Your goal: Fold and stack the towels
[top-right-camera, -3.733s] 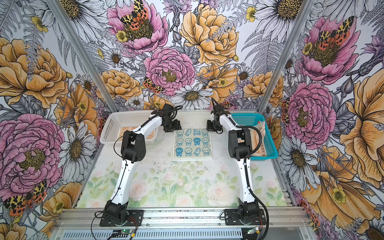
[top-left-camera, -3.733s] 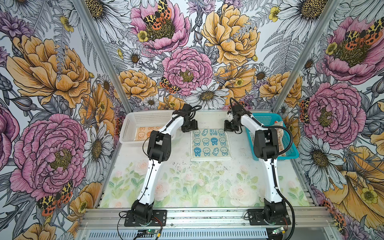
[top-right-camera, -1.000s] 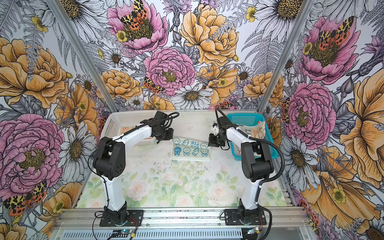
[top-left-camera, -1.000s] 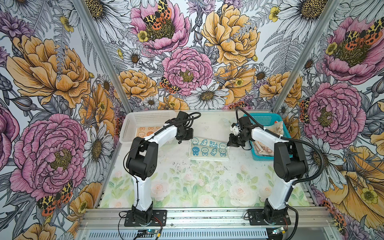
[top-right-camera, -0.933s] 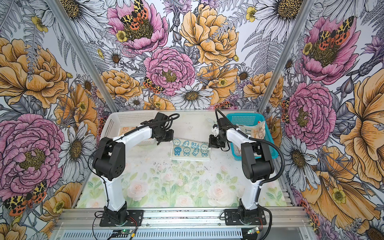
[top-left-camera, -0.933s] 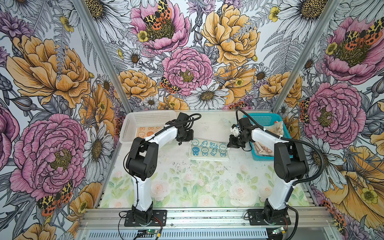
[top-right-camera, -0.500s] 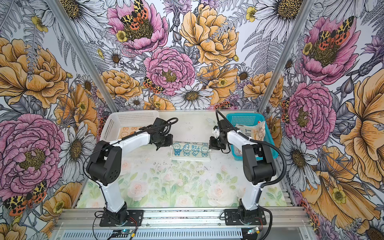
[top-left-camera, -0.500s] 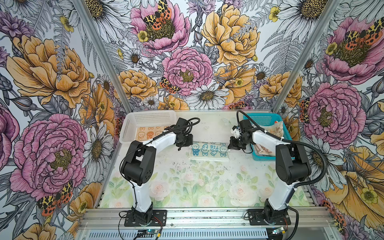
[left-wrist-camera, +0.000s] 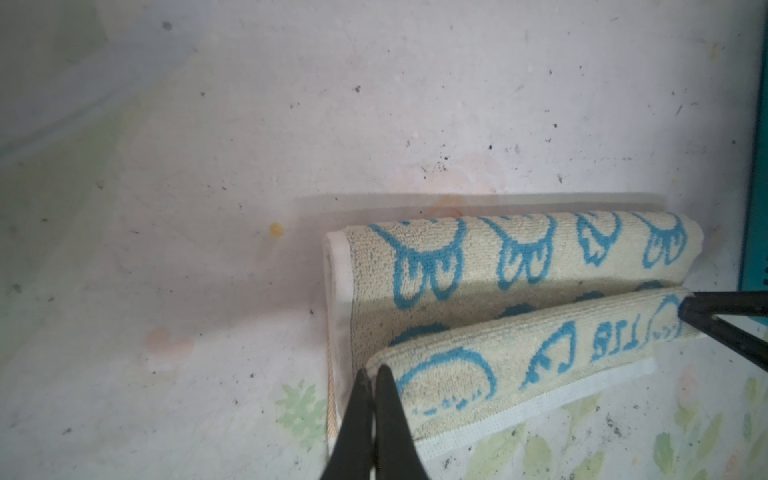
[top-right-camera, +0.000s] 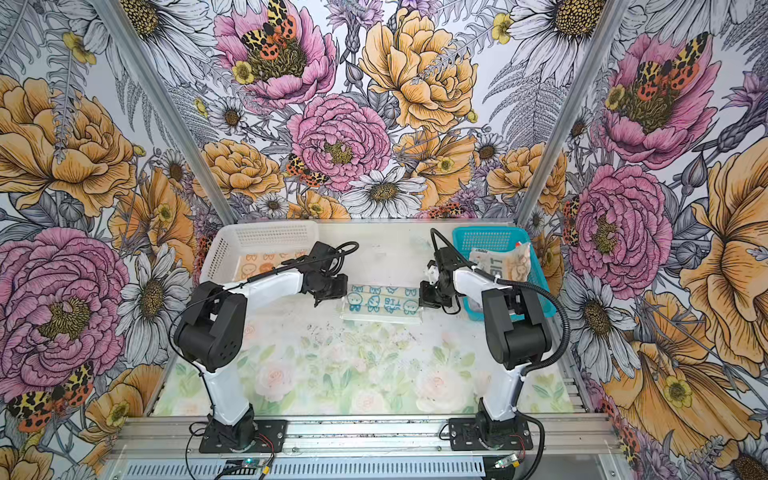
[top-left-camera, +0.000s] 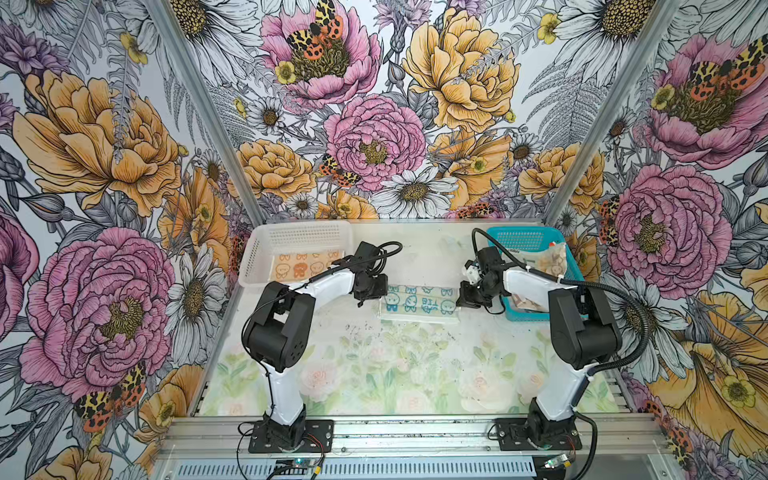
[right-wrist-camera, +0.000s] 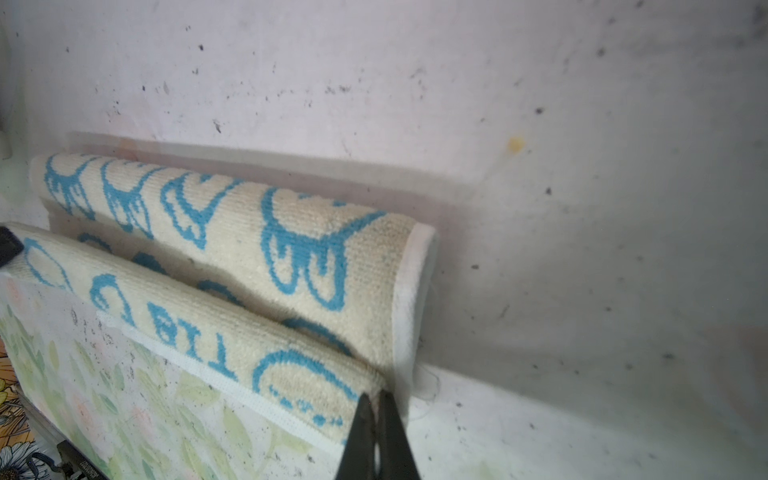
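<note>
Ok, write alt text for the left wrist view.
A cream towel with blue bunny prints lies half folded on a speckled table, its hemmed edge lifted over itself. The shut left tool pinches one corner of that edge, the right tool the other; a teal basket stands nearby.

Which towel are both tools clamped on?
The cream-and-blue towel on the table: left tool and right tool each pinch a corner. The orange towel sits in the white basket, a third towel in the teal basket.
</note>
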Action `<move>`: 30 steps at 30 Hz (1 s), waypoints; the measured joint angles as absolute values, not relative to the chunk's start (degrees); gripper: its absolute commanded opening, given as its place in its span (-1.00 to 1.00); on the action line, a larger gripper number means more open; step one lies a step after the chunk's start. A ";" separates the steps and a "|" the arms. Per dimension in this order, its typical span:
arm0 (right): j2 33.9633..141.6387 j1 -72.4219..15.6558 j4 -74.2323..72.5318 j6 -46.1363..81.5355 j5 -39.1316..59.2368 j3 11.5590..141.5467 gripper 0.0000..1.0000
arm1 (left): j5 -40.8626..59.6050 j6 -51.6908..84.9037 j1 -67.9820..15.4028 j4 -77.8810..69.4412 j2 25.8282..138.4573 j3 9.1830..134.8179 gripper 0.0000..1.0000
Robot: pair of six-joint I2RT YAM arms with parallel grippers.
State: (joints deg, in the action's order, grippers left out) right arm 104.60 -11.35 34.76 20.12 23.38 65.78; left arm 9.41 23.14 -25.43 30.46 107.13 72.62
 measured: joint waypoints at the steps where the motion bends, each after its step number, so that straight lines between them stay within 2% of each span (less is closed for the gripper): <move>1: 104.31 -11.35 34.81 20.12 23.33 65.76 -1.00 | 9.43 23.27 -25.39 30.35 107.11 72.62 -1.00; 8: 99.63 -11.57 34.30 20.16 23.22 65.36 -1.00 | 9.47 24.05 -24.95 29.91 105.80 71.64 -1.00; 15: 100.33 -12.23 33.74 20.58 23.00 63.64 -1.00 | 9.43 24.12 -25.15 28.99 105.86 70.70 -1.00; 16: 100.73 -12.32 33.56 20.58 22.96 63.33 -0.98 | 9.43 24.14 -25.30 29.02 106.17 70.46 -0.95; 18: 101.69 -12.45 33.50 20.58 22.72 62.94 -0.93 | 9.43 24.16 -25.67 29.04 106.72 70.32 -0.74; 20: 102.35 -12.43 33.52 20.73 22.37 62.76 -0.69 | 9.34 24.29 -26.02 29.10 106.83 70.13 -0.65; 22: 102.54 -12.43 33.58 20.91 22.00 62.70 -0.44 | 9.02 24.43 -26.09 29.08 106.83 70.11 -0.17; 24: 102.43 -12.43 33.54 21.21 21.61 62.70 -0.14 | 8.73 24.91 -26.09 29.08 106.61 70.11 0.14; 25: 102.26 -12.43 33.58 21.37 21.41 62.70 0.01 | 8.54 25.41 -26.09 29.28 106.21 70.08 0.37; 29: 99.55 -12.56 33.74 22.37 21.23 62.50 0.46 | 8.36 25.52 -26.15 29.76 102.39 70.28 0.97; 30: 98.37 -12.71 33.76 22.70 21.30 62.50 0.56 | 8.45 25.85 -26.28 29.89 101.14 70.74 0.98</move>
